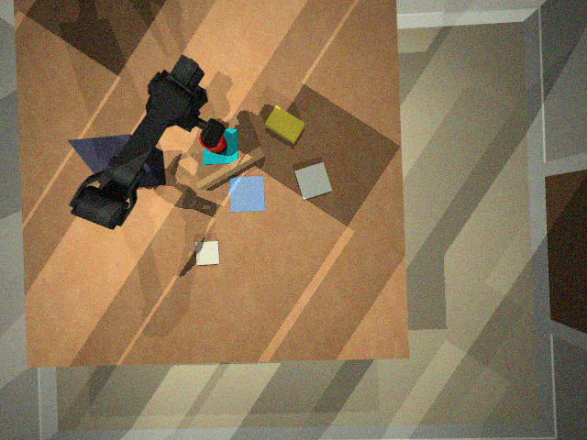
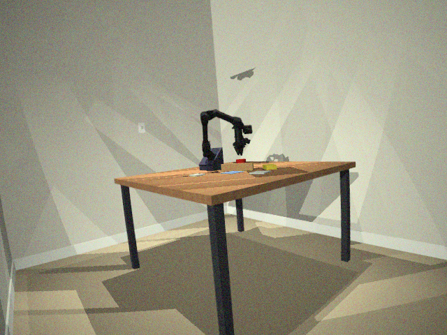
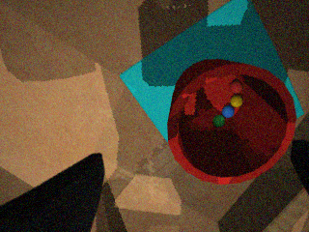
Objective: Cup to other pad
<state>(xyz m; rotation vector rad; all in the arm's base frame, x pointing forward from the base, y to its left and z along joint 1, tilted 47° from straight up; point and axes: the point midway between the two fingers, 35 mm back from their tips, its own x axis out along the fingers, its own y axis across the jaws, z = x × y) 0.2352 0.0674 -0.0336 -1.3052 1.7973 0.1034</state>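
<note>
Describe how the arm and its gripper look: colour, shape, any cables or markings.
The arm is matte black throughout, built of blocky, angular links with chunky joint housings and a bulky base. The gripper is black too, tapering to a narrow tip; one finger shows in the wrist view as a plain dark wedge. No cables, labels or markings can be made out.

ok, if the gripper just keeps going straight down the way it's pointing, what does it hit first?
Most likely the red cup. The open gripper points down above it in the exterior view, with a gap between them. The cup sits on the cyan pad, marbles inside. Whether the fingers meet the rim or pass around it is unclear.
</note>
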